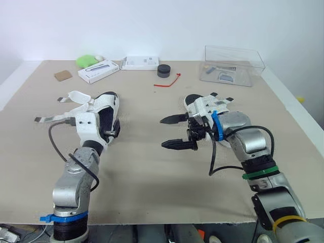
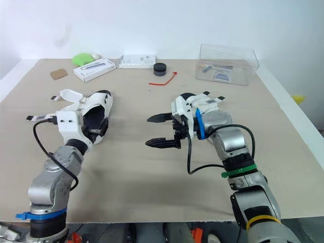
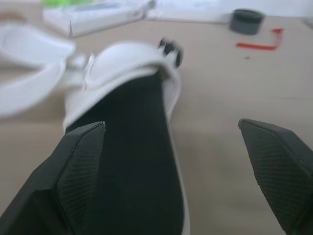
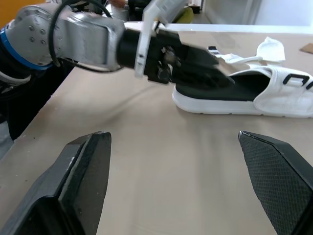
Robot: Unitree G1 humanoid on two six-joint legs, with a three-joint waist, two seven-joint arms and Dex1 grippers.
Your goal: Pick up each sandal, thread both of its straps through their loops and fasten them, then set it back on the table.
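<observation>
Beige table (image 1: 152,172), white wall behind: neither sandal is fastened yet; the task is judged barely begun.
Left gripper (image 3: 171,125) is spread at the white, black-footbed left sandal (image 1: 105,104), straps loose; right gripper (image 1: 177,132) is spread, empty, just before the matching right sandal (image 1: 208,101).

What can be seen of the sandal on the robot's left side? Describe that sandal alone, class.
The left sandal has a white sole, a black footbed and white straps, which lie loose and unfastened, splayed toward the robot's left. It lies sole down on the tan table. The open left hand is at its near end; contact cannot be told.
</observation>
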